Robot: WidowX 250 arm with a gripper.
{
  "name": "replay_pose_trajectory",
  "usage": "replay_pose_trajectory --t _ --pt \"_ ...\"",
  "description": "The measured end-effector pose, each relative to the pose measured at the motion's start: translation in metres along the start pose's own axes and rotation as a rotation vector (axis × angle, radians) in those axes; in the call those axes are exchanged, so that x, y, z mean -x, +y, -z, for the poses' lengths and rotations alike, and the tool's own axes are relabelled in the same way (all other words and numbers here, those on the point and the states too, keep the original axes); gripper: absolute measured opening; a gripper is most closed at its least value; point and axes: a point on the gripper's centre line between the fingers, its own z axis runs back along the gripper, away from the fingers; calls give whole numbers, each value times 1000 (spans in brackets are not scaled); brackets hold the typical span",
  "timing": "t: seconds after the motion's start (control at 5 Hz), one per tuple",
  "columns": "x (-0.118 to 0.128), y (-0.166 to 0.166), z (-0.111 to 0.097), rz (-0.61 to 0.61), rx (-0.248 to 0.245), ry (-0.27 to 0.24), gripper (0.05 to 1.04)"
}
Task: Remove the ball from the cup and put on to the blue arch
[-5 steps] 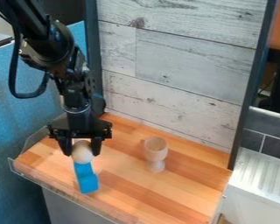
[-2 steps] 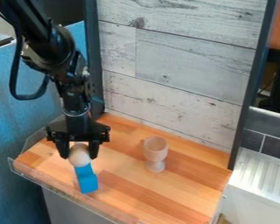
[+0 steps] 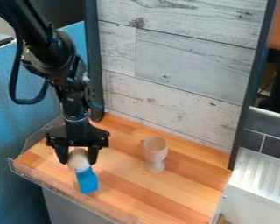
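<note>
My gripper (image 3: pixel 78 160) hangs over the left part of the wooden surface, shut on the pale ball (image 3: pixel 78 159), with one finger on each side of it. Directly below is the blue arch (image 3: pixel 87 180), its far part hidden behind the ball. The ball overlaps the arch's upper end in the view; whether they touch I cannot tell. To the right, the wooden cup (image 3: pixel 155 151) stands upright on its stem, with no ball in it.
A whitish plank wall (image 3: pixel 177 65) rises behind the wooden surface (image 3: pixel 171 192). A clear low rim (image 3: pixel 60 197) runs along the front left edge. At the right is a white ridged panel (image 3: pixel 265 175).
My gripper has come down and slightly to the left, carrying the ball lower over the blue arch's far end. The cup and the arch have stayed in place.
</note>
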Motion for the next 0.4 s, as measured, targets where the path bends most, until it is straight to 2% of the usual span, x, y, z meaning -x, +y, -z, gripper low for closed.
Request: replay_pose_trajectory --t 0.2,0.4 --pt "2 -1 1 7 5 4 809" --pt "2 -2 2 7 8 -2 1009"
